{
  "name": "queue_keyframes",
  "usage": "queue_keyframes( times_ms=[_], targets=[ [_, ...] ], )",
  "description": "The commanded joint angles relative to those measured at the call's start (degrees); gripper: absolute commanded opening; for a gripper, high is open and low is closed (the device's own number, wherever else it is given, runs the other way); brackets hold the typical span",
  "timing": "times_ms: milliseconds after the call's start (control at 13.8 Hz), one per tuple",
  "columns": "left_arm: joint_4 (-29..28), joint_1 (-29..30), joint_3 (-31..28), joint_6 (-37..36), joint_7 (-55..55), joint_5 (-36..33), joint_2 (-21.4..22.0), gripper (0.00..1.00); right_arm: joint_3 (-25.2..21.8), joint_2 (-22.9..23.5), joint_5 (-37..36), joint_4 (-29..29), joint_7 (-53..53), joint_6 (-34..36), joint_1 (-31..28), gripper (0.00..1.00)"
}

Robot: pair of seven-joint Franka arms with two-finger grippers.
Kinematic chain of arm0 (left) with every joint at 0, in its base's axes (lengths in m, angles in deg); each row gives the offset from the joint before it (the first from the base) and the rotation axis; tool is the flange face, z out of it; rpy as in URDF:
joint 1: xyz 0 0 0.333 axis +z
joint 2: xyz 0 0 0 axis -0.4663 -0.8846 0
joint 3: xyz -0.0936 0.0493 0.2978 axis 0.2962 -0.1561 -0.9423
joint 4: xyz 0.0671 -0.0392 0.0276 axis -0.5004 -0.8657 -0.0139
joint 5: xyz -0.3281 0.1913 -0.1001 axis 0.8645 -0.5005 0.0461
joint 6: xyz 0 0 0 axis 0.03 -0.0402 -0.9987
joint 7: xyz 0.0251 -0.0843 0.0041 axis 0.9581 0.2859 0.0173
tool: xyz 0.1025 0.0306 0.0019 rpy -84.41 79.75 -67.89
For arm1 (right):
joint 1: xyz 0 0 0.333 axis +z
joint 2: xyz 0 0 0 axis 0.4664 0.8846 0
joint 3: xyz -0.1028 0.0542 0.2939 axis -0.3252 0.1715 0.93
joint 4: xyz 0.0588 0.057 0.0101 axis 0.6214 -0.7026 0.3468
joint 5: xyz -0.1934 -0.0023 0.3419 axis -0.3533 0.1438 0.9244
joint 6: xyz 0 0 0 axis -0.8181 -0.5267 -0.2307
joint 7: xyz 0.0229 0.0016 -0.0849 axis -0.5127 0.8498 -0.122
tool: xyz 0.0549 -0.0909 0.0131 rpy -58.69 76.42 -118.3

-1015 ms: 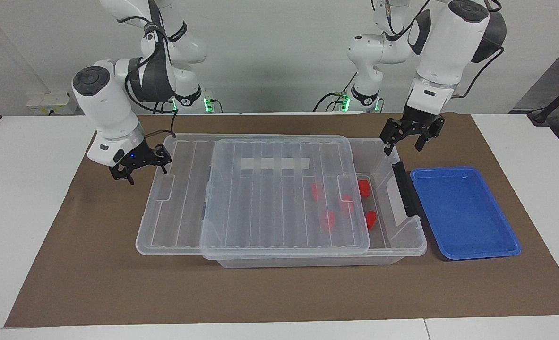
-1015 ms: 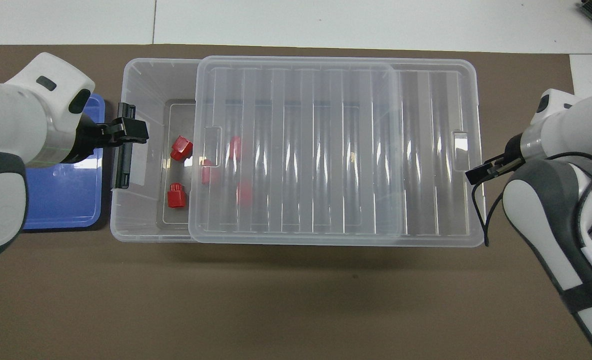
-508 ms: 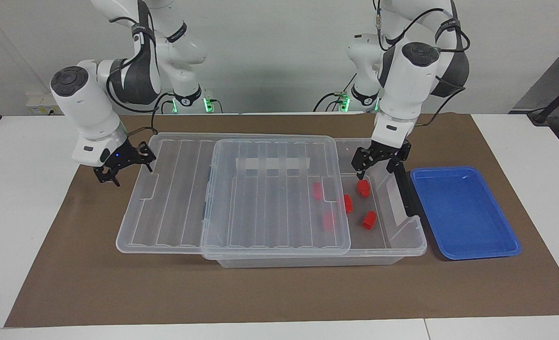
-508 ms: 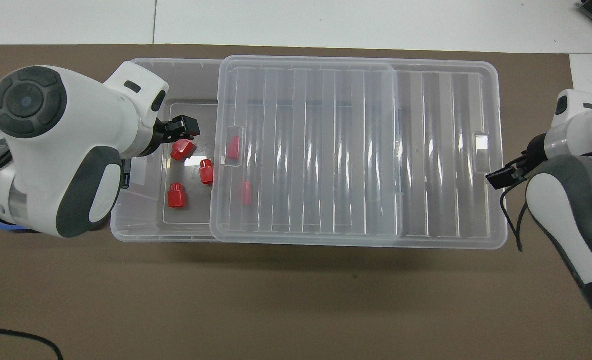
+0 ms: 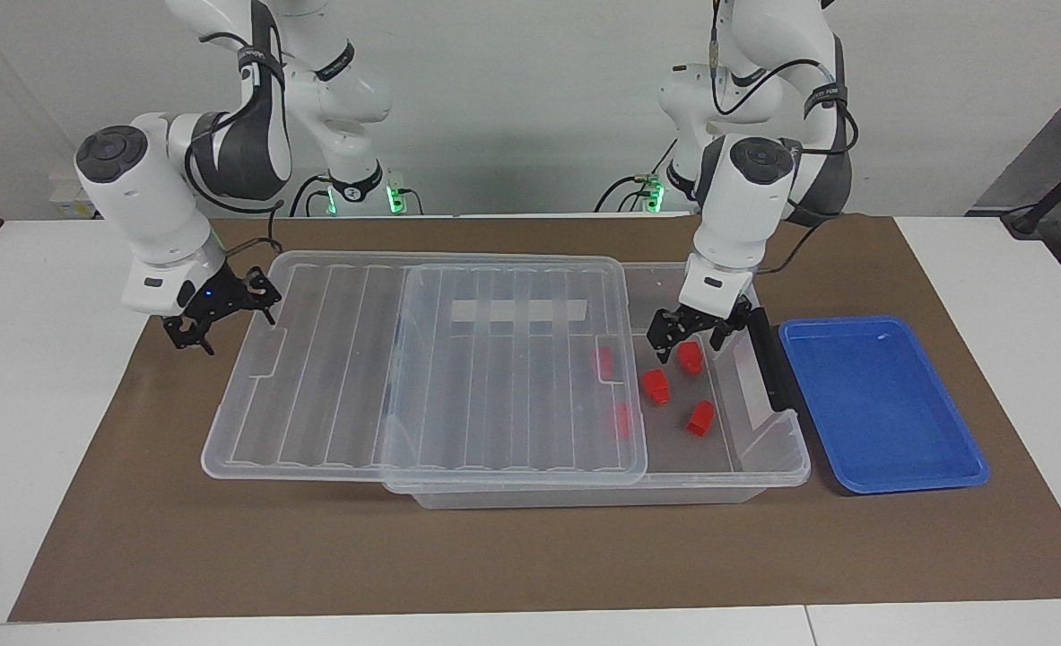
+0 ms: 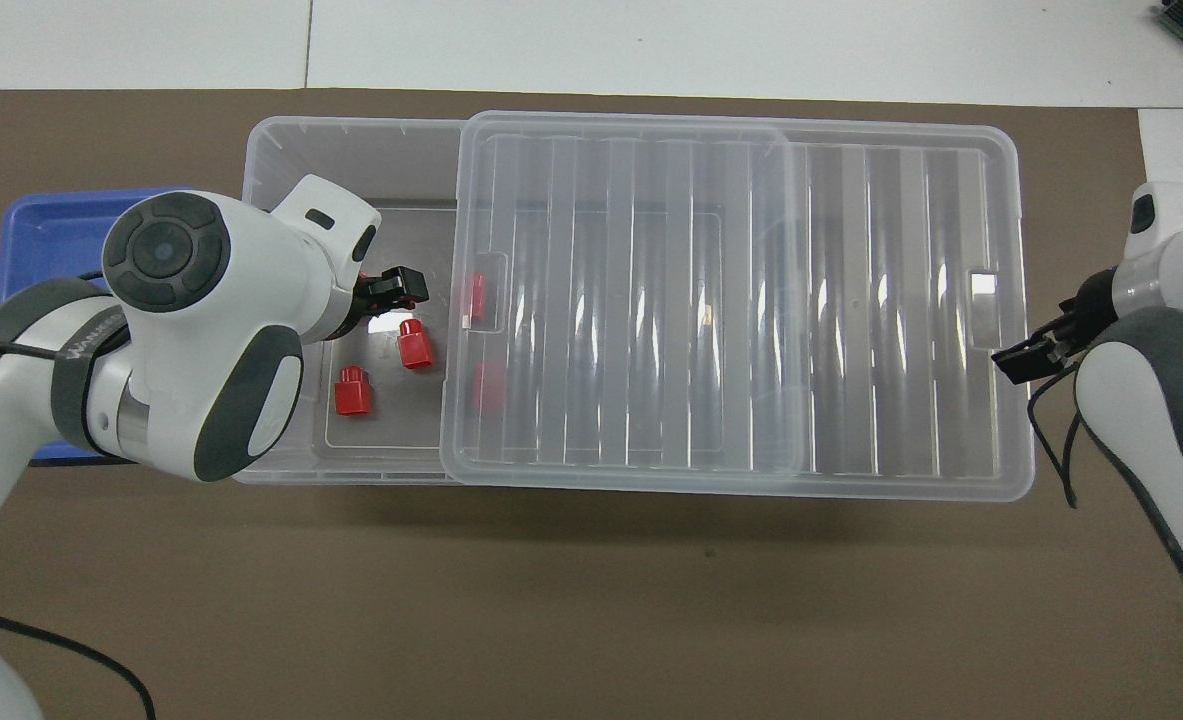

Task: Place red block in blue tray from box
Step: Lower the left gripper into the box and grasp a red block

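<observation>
The clear box [image 5: 795, 449] lies along the brown mat, and its ribbed lid [image 5: 422, 359] is slid partway off toward the right arm's end. Three red blocks lie uncovered in the open end [image 5: 691, 357] [image 5: 656, 386] [image 5: 700, 417]; two more show through the lid. My left gripper [image 5: 691, 345] is over the open end of the box, open, its fingers above one red block. In the overhead view my left gripper [image 6: 391, 292] hides that block. My right gripper [image 5: 225, 314] is open at the lid's end rim. The blue tray [image 5: 880, 404] is empty beside the box's latch end.
A black latch [image 5: 768, 359] stands up on the box's end wall between the left gripper and the tray. The lid overhangs the box at the right arm's end [image 6: 1001, 300]. Brown mat [image 5: 494, 556] covers the white table.
The right gripper has drawn the lid further toward its end of the table, uncovering a third block. The left gripper has moved from over the latch end down toward a red block in the box.
</observation>
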Motion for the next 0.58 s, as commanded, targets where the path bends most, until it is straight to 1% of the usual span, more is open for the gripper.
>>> queue_keyframes(
  times_ms=[0,218,508],
  targets=[
    [-3.06,-1.31,-0.74,2.87,-1.68,-1.30,1.27,1.00,0.34,-0.61,-0.61,-0.93,2.17,-0.23,-1.08,1.00],
    [-4.63,-1.75,-0.74,5.59,-1.68,-1.30,0.48,1.00,0.34,-0.61,-0.61,-1.02,2.70,-0.32,-1.34,1.00],
    [-4.90,-2.45,-0.83,8.15,-3.09,-1.30,-2.60,0.99,0.34,-0.61,-0.69,-0.93,2.79,-0.32,-1.69,1.00]
  ],
)
